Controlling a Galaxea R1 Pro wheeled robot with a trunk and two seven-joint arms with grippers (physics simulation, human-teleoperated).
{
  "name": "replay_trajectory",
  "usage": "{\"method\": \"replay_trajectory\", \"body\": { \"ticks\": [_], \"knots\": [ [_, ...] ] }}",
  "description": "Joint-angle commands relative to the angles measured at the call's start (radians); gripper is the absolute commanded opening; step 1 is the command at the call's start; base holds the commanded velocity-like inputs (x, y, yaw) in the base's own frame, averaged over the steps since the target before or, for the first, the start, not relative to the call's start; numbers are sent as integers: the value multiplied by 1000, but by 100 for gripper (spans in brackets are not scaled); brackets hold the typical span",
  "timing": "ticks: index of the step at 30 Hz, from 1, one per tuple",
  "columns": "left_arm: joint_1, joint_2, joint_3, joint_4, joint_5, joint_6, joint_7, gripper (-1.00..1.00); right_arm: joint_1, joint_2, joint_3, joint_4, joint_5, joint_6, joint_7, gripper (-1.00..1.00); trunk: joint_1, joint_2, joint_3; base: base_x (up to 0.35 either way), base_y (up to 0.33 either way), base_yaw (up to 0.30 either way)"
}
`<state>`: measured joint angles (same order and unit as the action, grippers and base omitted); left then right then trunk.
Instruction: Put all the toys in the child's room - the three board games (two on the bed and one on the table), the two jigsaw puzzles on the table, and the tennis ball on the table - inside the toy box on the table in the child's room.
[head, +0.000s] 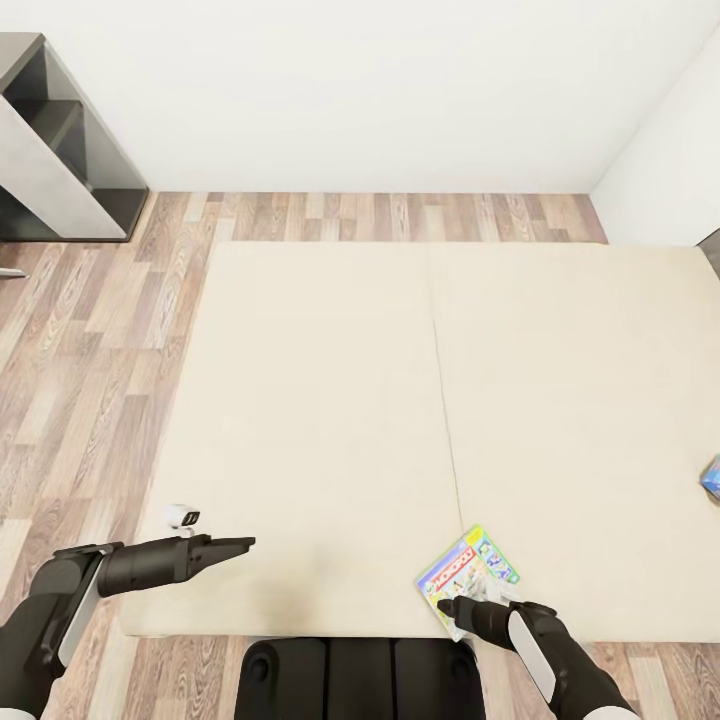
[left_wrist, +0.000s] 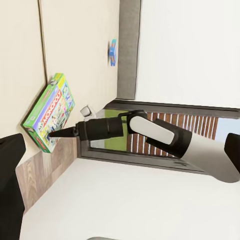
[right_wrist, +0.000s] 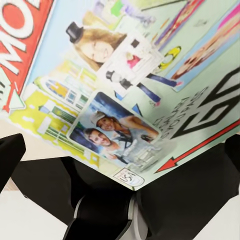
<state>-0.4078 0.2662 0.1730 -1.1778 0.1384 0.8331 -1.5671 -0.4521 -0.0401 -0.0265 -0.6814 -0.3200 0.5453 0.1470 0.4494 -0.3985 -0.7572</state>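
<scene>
step: looks like the robot's going for the first of the two bed games, the Monopoly box (head: 467, 579). Nothing lifted yet as far as I can tell.

where the box is: flat on the bed (head: 330, 400), near the front edge, lying across the mattress seam, turned at an angle.

right pincer (head: 450, 606): tips right at the near corner of the box. From the right wrist cam the lid (right_wrist: 125, 80) sits between two dark fingers (right_wrist: 10, 160) spread wide on either side, so open and not gripping. Can't tell if it's actually touching the box.

left pincer (head: 243, 543): hovering over the bed's front-left part, well apart from the box, fingers spread wide open, holding nothing.

other game: small blue box (head: 711, 477) way over at the bed's right edge, waiting its turn.

next move, my guess: get a finger under that flat box's edge, then close and lift. A thin box on a mattress is fiddly, so it may slide instead of getting pinched.
</scene>
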Motion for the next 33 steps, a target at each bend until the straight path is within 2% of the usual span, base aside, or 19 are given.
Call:
{"method": "replay_trajectory", "body": {
  "ticks": [1,14,33],
  "knots": [
    [0,0,0,0,0,11,-4,100,0,0,-3,-1,-1,6,3,100,1,-1,-1,0,0,0],
    [0,-1,-1,0,0,11,-4,100,0,0,-3,-1,-1,5,3,100,1,-1,-2,0,0,0],
    [0,-2,-1,0,0,11,-4,100,0,1,-3,-1,1,5,2,100,1,-1,-20,0,0,0]
  ]
}}
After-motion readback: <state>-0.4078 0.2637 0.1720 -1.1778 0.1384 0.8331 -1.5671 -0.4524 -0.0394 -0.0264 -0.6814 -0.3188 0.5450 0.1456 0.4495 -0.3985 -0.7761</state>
